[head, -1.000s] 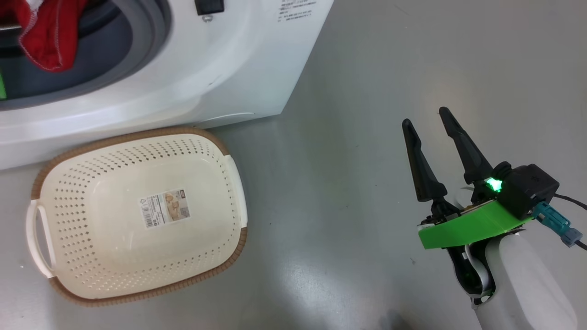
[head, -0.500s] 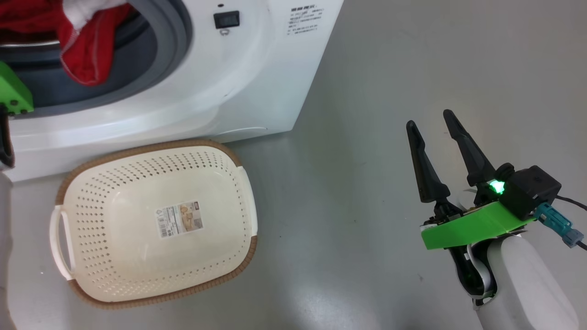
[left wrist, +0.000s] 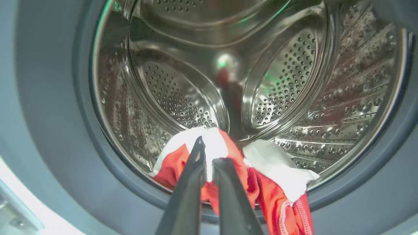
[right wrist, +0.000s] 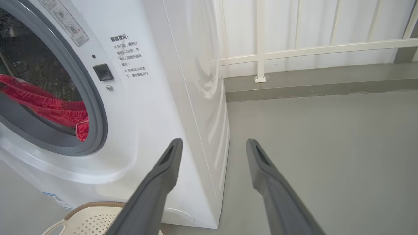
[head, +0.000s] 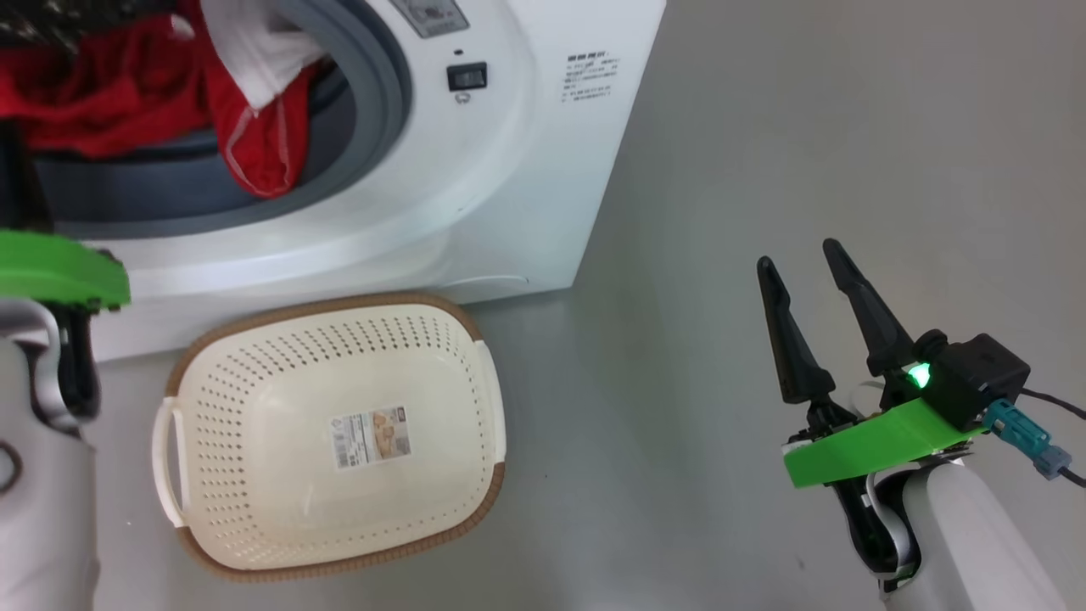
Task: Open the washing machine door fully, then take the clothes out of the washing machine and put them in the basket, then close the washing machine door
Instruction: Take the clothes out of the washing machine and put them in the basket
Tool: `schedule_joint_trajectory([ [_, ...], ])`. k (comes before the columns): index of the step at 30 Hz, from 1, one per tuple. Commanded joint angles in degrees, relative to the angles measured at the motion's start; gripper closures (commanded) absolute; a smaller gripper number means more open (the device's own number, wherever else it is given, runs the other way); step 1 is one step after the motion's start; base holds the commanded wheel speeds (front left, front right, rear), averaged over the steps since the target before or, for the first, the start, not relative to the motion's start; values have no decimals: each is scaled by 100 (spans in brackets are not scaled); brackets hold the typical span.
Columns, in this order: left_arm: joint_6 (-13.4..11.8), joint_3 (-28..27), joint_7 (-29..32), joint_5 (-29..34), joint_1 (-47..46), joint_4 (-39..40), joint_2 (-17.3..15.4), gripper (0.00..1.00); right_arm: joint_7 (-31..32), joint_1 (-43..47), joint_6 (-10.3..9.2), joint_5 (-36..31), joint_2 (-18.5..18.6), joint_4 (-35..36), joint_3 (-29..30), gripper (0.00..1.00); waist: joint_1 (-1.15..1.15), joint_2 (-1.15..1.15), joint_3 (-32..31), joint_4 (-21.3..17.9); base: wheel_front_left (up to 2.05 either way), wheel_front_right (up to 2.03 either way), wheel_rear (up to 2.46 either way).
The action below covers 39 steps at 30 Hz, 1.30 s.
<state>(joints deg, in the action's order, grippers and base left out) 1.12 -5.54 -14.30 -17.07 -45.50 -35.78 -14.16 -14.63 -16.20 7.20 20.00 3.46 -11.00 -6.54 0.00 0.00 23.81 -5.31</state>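
1. Since a second ago my head camera has swung, so the washing machine (head: 475, 195) and the basket (head: 254, 424) sit lower and further right in the head view. My left forearm, with its green bracket (head: 59, 271), has come in at the left edge. My right gripper (head: 797, 255) hangs as it did.
2. The washing machine is white and its mouth stands open. The head view shows me its front from above. The right wrist view adds its side panel, with a white railing (right wrist: 259, 39) behind it on the grey floor (head: 764, 127). The left wrist view looks straight into the perforated steel drum (left wrist: 183, 98).
3. The basket stands on the floor just in front of the machine, below the mouth, and the sticker (head: 371, 437) on its bottom shows. The right wrist view catches a corner of its brown rim at the bottom edge.
4. The clothes (head: 254, 144), red and white, lie at the mouth of the drum. In the head view a red fold hangs down over the grey gasket (head: 382, 102). The left wrist view shows them bunched on the drum's front lip.
5. My left gripper (left wrist: 209, 150) has its fingers together, pinched on the clothes at that lip. The left wrist view tells me this, while the head view gives the forearm and bracket.
6. My right gripper has its fingers wide apart over the floor, to the right of the machine and well apart from the basket.
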Motion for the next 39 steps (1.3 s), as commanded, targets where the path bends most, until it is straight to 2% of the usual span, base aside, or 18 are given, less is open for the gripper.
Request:
schedule_joint_trajectory([
  [1,15,-221,-69,111,215,346,-245,100,-37,126,29,-48,-8,109,-144,0,0,0,-276,96,0,0,0],
  [15,80,-679,-70,280,1668,2199,299,100,-37,567,29,-37,-13,-14,-119,0,0,0,-1131,151,0,0,0],
  [27,73,-564,94,274,2579,3653,580,100,-37,895,29,-1,-7,-127,-125,0,0,0,-1773,153,0,0,0],
  [34,65,-422,410,180,2898,4204,685,100,-37,990,29,31,-7,-164,-188,0,0,0,-2006,151,0,0,0],
  [39,77,-204,539,76,3224,4142,840,100,-37,995,29,31,8,-125,-204,0,0,0,-1914,172,0,0,0],
])
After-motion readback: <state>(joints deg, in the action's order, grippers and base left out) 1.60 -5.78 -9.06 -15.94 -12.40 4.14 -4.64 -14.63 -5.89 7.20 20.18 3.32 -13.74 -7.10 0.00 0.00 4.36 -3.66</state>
